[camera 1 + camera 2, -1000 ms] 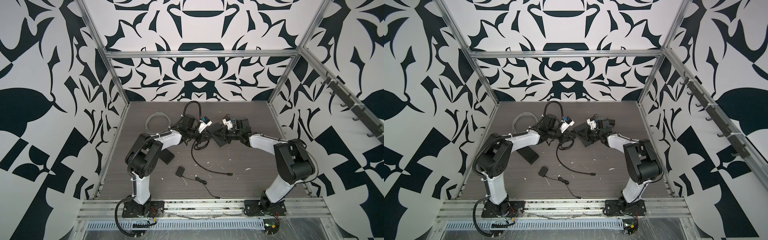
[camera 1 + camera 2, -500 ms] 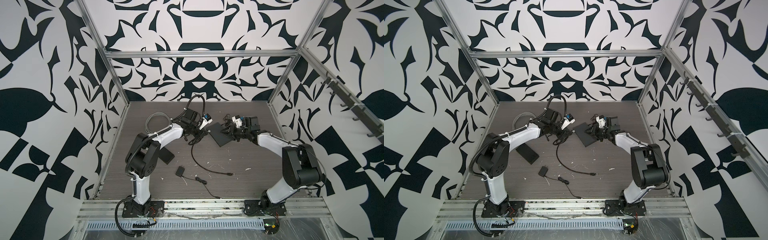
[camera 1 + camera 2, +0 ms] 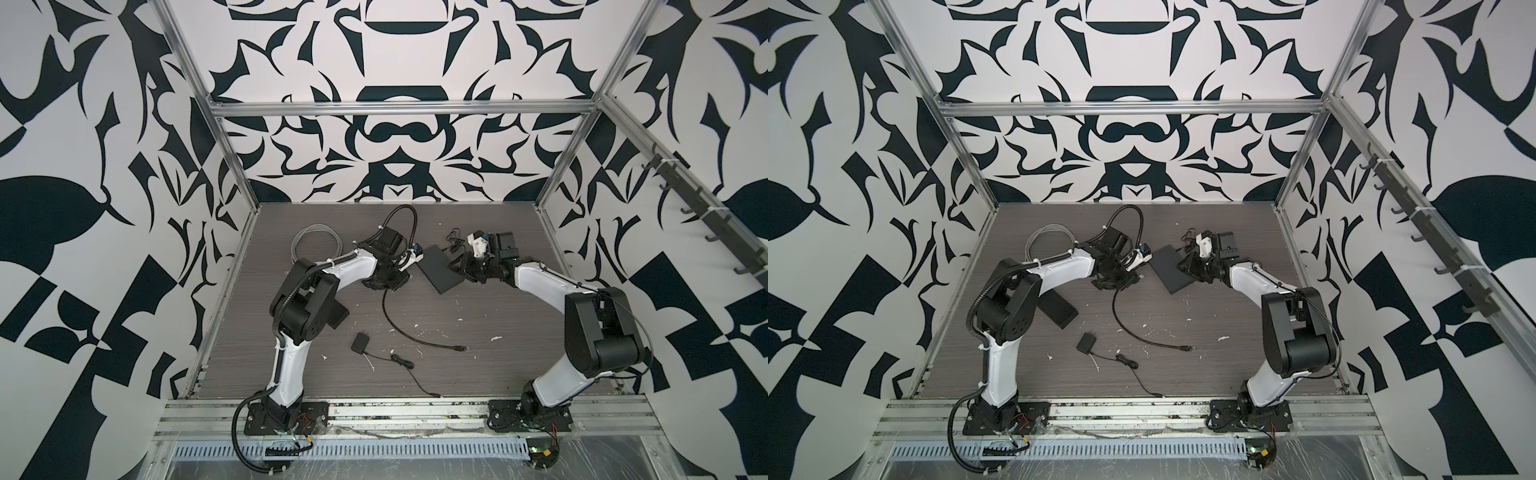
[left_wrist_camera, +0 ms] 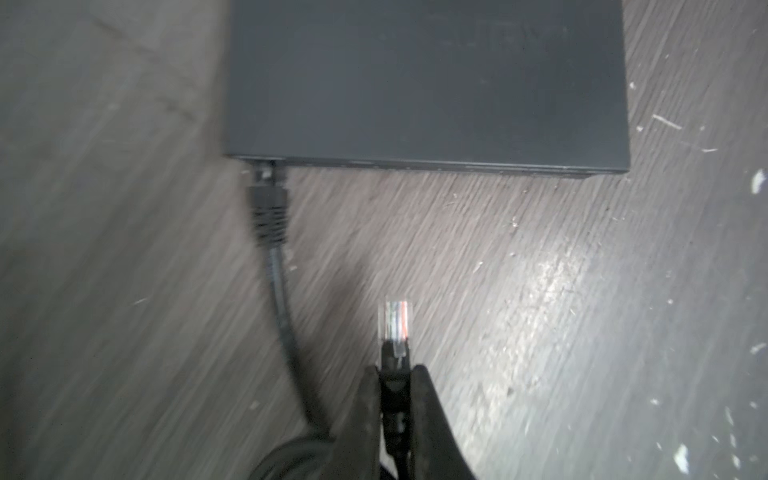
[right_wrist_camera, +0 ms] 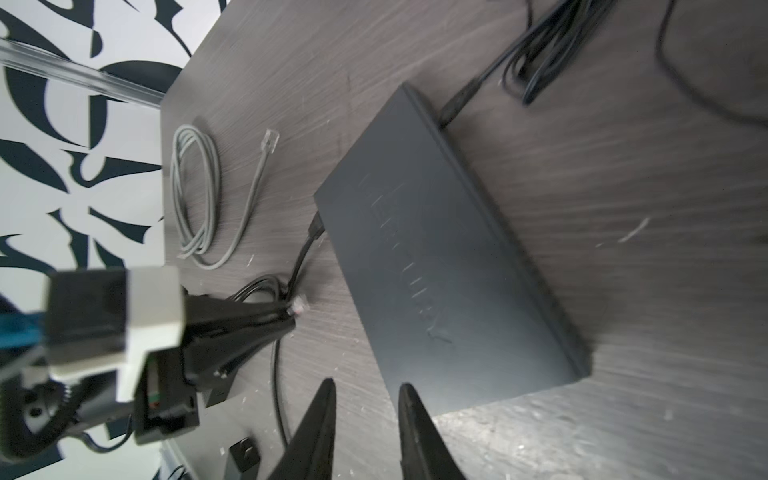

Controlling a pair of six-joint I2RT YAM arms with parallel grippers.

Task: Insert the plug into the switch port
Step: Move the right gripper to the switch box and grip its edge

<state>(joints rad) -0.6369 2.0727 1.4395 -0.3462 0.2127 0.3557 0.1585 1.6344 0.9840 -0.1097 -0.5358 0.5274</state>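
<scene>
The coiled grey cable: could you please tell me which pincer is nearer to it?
Left. The left pincer, holding the plug, is on the grey cable side of the switch. The right pincer, open, is at the switch's far edge.

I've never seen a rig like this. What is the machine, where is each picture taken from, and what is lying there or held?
A left arm and a right arm, white and black, are bolted at the front edge of a table. Each ends in a two-fingered gripper. Both top views come from one camera head high above, looking down on everything. The other two pictures come from cameras on the arms' wrists. Mid-table lies a flat dark box, the switch, with one black cable already plugged in. The left gripper is shut just behind a clear plug, which points at the switch's port side but is not yet in. The right gripper is open and empty, beside the switch. A grey coiled cable and a small black adapter also lie on the table.
</scene>
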